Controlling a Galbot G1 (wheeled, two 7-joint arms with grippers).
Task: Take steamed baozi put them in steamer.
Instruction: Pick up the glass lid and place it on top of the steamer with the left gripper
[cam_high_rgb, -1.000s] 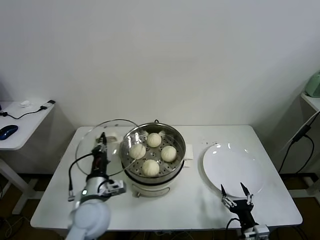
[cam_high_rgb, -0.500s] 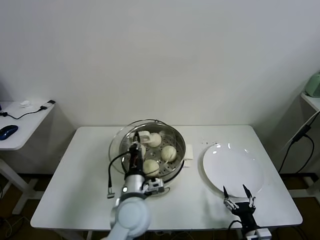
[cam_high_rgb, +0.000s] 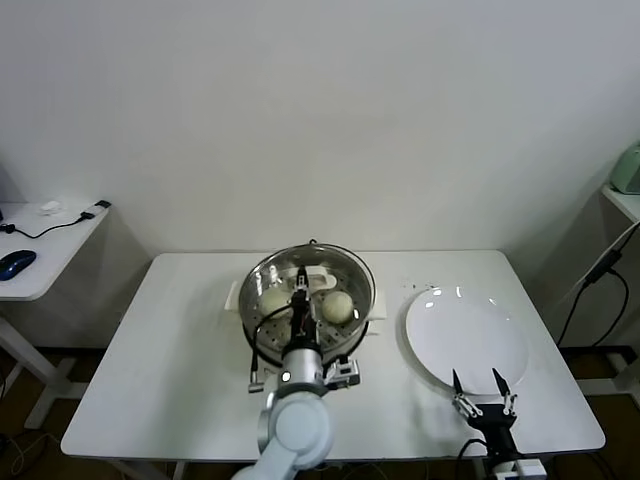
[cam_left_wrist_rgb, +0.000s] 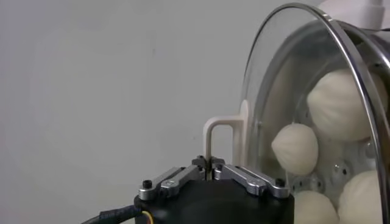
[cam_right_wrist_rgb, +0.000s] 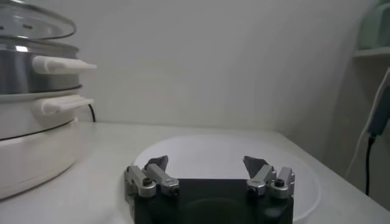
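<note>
— What does the left gripper (cam_high_rgb: 300, 303) hold over the white table (cam_high_rgb: 150, 370)?

— Its jaws are clamped on the white handle (cam_left_wrist_rgb: 214, 137) of the glass lid (cam_high_rgb: 310, 285), set over the steamer (cam_high_rgb: 262, 345); the steamed baozi (cam_high_rgb: 338, 306) sit inside on the perforated tray.

— And to the right?

— The white plate (cam_high_rgb: 465, 335) lies just beside the steamer. The right gripper (cam_high_rgb: 481, 389) waits at its near rim, fingers spread wide, holding nothing.

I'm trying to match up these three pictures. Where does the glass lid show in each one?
Head view: the glass lid sits over the steamer mid-table, left tool shut on its handle.
Left wrist view: the lid fills the right side, baozi behind the glass.
Right wrist view: its edge tops the steamer at far left.
Shared landmark: the steamer.
</note>
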